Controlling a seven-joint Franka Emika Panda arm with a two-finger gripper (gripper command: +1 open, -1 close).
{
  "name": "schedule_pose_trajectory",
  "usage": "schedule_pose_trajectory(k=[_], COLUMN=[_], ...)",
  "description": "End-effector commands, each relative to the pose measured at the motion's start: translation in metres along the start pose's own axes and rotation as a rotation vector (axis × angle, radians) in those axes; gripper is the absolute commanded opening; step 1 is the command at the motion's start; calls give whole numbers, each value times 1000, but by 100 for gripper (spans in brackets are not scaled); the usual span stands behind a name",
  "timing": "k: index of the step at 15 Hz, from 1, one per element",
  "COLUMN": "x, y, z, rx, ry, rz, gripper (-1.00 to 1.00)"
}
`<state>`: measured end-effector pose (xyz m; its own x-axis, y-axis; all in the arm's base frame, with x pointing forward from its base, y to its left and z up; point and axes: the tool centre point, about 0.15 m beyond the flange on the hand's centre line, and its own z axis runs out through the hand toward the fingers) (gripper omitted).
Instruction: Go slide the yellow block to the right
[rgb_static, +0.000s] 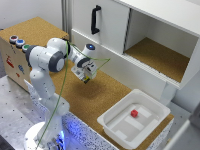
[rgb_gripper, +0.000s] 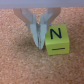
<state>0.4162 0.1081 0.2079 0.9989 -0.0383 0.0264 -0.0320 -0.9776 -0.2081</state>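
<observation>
The gripper (rgb_gripper: 39, 44) is seen clenched in the wrist view, fingers (rgb_gripper: 35, 36) pressed together w/ nothing held between them, tips down at the cork top (rgb_gripper: 20, 65). The block (rgb_gripper: 56, 41), yellow w/ a black "N" on its face, is set on the cork just beside the fingers, touching or all but touching; a gap can't be made out. In the exterior view the block is seen as a small yellow patch right at the tips of the gripper (rgb_static: 86, 79), which is placed low over the cork counter (rgb_static: 107, 95), well apart from the white bin (rgb_static: 150, 107) holding the red cube (rgb_static: 134, 113) and from the open cabinet (rgb_static: 165, 55).

The step in hand is judged to be the push itself: fingers are lined up against one side face, so contact is prob. made or about to be. For a clean slide, the tips should be kept low, near the cork but not dragged into it, since the surface looks grainy and the cube could be tipped if it's struck high. The push is best aimed through the middle of the side face; off-centre contact would likely spin the block and let it slip past the fingers. Speed should be kept slow and steady, height held const. The clenched fingers make a narrow pusher, so drift must be watched. The bin is best stopped well short of.
</observation>
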Motion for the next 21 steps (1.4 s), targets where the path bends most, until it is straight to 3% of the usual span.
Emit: schedule_pose_trajectory(k=[1,9,21], x=[-10,-7,-11], y=[30,74,94], z=[-9,-9,-39], rx=[-25,-70,-66], ry=[-9,-28,9], rz=[-1,35,78], gripper=[-100,-100,-100])
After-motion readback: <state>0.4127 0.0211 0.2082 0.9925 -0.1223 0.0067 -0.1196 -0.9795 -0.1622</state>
